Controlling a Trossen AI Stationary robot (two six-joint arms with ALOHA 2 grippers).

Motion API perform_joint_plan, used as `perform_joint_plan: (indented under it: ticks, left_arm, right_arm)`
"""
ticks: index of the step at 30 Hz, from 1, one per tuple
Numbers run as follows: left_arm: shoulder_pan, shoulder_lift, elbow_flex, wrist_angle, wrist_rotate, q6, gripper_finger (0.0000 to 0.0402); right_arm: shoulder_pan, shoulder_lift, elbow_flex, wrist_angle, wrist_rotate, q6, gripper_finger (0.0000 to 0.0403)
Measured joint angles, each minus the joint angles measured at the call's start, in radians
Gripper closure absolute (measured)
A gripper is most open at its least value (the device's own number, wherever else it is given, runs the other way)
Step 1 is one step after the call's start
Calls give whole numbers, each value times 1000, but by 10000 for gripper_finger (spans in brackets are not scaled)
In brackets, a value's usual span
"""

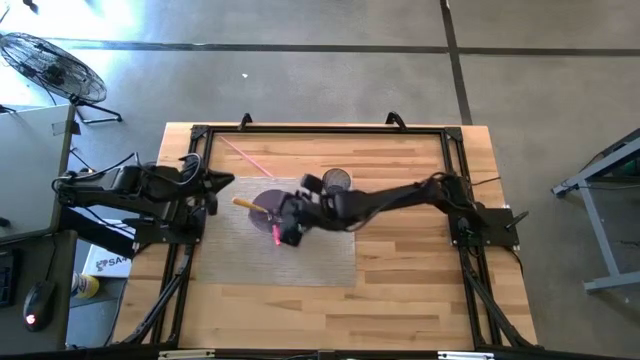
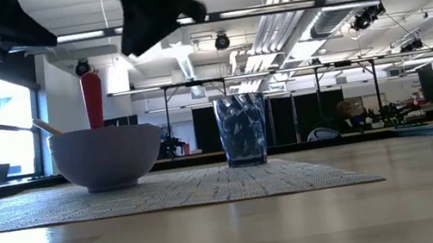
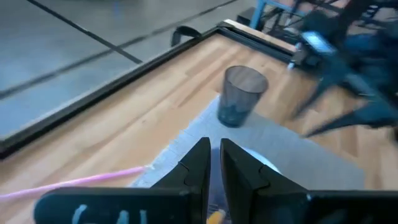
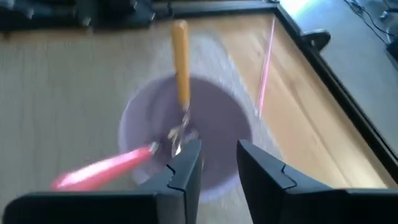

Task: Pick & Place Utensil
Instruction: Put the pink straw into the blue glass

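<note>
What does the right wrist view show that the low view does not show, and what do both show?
Only the right wrist view shows the inside of the bowl, the thin pink straw lying on the table, and the right gripper with its fingers apart above the bowl.

Only the low view shows the dark cup on the mat.

Both show the bowl with a wooden-handled utensil and a pink-handled utensil in it.

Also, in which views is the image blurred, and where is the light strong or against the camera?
Right wrist view: motion blur smears the pink-handled utensil and bowl. Left wrist view: the other arm is blurred, the cup sharper. Low view: bright ceiling and windows backlight the bowl and cup. High view: even light.
</note>
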Motion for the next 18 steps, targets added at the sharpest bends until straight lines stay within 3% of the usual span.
perform_joint_plan:
  ticks: [6, 13, 18]
  left_arm:
    - [0, 39, -34, 57, -56, 6, 367]
    - [9, 211, -53, 217, -138, -5, 367]
    - [151, 391, 0, 227, -127, -47, 367]
  right_arm:
    - [145, -16, 0, -200, 106, 123, 325]
    - [292, -13, -15, -377, 210, 324, 339]
    - [359, -14, -15, -522, 296, 435, 349]
